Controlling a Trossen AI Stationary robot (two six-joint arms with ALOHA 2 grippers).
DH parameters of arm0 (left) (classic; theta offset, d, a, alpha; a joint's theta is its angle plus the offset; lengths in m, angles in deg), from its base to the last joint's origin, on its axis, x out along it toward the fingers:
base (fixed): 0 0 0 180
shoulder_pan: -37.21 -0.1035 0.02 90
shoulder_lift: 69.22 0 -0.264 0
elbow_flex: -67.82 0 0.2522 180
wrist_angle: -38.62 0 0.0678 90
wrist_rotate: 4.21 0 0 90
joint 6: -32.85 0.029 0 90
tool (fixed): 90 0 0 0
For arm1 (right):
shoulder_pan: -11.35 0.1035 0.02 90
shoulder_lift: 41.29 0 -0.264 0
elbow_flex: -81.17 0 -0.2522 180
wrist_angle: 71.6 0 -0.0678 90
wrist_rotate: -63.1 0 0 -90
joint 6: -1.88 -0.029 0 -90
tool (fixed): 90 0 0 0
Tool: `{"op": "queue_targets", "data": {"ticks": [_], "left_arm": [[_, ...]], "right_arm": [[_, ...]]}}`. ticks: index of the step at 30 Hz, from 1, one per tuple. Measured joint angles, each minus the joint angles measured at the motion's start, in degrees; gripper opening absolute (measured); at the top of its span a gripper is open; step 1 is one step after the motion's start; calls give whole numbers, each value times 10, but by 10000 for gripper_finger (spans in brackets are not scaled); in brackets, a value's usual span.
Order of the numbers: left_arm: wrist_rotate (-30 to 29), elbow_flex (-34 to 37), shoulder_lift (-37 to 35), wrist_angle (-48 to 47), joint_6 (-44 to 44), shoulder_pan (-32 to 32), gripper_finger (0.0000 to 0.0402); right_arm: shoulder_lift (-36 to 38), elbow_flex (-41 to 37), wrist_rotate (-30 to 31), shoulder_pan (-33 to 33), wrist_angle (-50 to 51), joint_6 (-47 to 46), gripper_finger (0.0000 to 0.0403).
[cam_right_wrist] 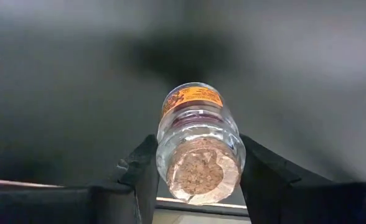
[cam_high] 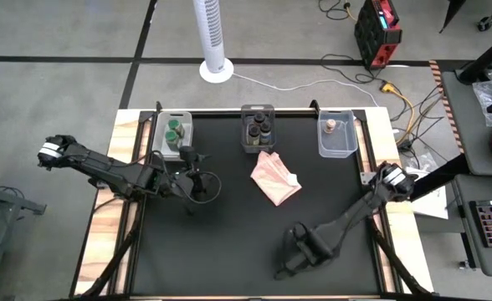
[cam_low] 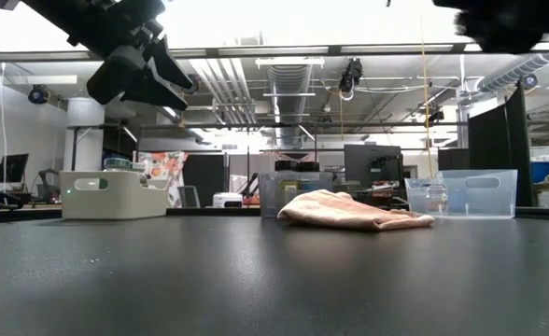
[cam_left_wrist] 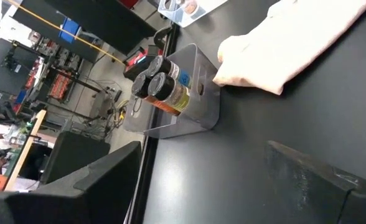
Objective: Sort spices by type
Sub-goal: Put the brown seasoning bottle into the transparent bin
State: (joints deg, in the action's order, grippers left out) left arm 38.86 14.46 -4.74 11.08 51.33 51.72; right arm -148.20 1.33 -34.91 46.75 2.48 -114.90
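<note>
My right gripper (cam_right_wrist: pixel 198 180) is shut on a small clear jar (cam_right_wrist: pixel 197 134) with a pinkish-tan lid. In the high view the gripper (cam_high: pixel 289 255) hangs over the table's near middle and hides the jar. My left gripper (cam_high: pixel 189 160) is open and empty, raised beside the white left bin (cam_high: pixel 173 134), which holds green-lidded jars (cam_high: pixel 172 130). It shows at the top left of the low view (cam_low: pixel 134 70). Dark-lidded jars (cam_left_wrist: pixel 158 84) stand in the middle bin (cam_high: pixel 258 127). One pinkish-tan-lidded jar (cam_high: pixel 330 125) stands in the clear right bin (cam_high: pixel 336 138). My right gripper pinches the jar between its two fingers (cam_right_wrist: pixel 142 168) at the lid end (cam_right_wrist: pixel 203 171), one finger on each side of the glass just below the lid. The lid faces the wrist and the jar's base points away. The jar is lifted clear above the dark table.
A crumpled pink cloth (cam_high: pixel 274 177) lies on the black mat in front of the middle bin. The three bins stand in a row along the far edge. Bare mat (cam_high: pixel 229 242) stretches across the table's near half.
</note>
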Motion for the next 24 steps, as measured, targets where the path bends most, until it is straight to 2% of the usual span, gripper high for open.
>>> {"op": "queue_targets", "data": {"ticks": [3, 9, 14, 18, 24], "left_arm": [[0, 0, 0, 10, 0, 0, 320], [0, 0, 0, 11, 1, 0, 320], [-8, 0, 0, 8, 3, 0, 320], [-12, 0, 0, 2, 3, 0, 320], [-49, 0, 0, -28, -13, 0, 320]], "right_arm": [[3, 31, 0, -36, 64, 57, 169], [5, 99, 4, -138, 212, 230, 169], [5, 132, 49, -239, 289, 391, 169], [18, 134, 73, -324, 295, 496, 169], [59, 134, 119, -436, 297, 610, 169]]}}
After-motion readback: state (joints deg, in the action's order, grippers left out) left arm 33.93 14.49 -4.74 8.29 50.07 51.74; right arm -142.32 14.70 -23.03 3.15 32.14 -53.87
